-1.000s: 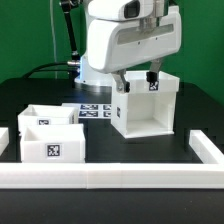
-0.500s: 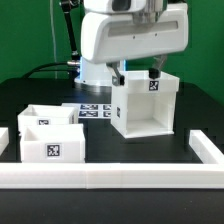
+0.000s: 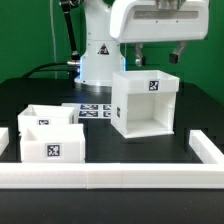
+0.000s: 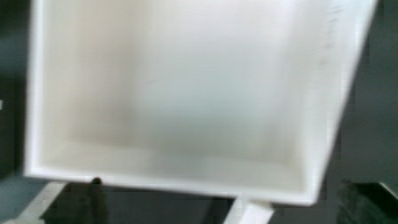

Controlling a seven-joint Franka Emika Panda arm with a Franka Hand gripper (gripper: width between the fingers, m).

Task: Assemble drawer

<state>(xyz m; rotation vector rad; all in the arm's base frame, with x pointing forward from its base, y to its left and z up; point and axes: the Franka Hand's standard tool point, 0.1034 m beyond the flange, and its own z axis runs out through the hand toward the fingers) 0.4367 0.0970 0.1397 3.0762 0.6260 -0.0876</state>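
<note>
Square black-and-white tags (image 3: 152,84) mark the housing (image 3: 145,110), the front tray (image 3: 50,145) and the marker board (image 3: 95,110). All sit on a black table (image 3: 200,118) before a green wall (image 3: 30,40), behind a white rail (image 3: 110,178). The rear tray (image 3: 45,112) stands a small gap behind the front one, both bare inside. The gripper (image 3: 157,58) hangs spread just above the housing, holding nothing
</note>
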